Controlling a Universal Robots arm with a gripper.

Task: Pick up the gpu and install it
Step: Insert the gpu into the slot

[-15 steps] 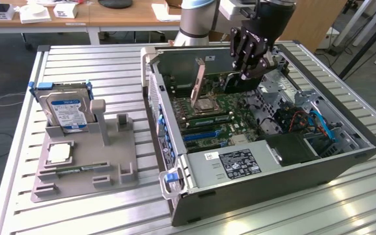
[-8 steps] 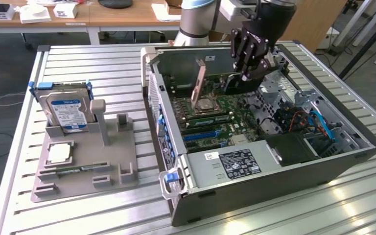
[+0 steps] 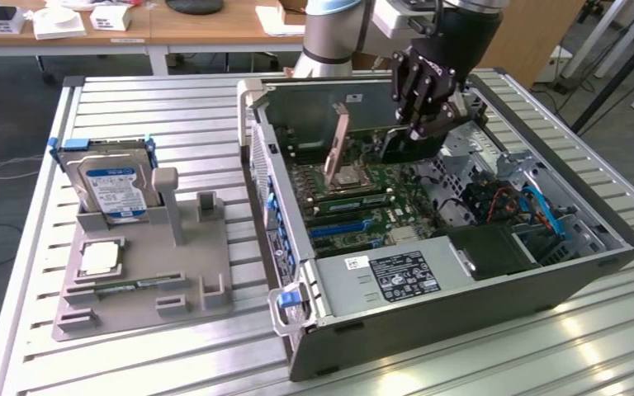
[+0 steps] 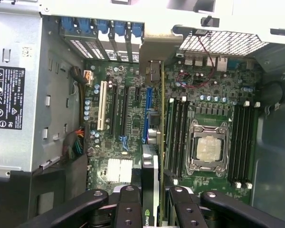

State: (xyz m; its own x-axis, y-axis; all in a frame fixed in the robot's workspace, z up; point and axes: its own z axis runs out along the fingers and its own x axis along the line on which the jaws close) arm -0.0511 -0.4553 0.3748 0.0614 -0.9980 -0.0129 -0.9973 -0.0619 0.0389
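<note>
The hand hangs inside the open computer case, narrowed onto the gpu, which it holds on edge over the motherboard, just beside the blue slot; my worry is that the card sits off that slot's line, so pushing down could jam its edge; its metal bracket might also snag the case's rear wall, at the exterior view's left.

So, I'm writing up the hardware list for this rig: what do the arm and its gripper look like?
The arm is a smooth silver-grey tube with a pale blue-grey band at a joint. The gripper is black. Its fingers are built from jointed link bars with round pivot pins. White lettering can be made out on the gripper's body.
</note>
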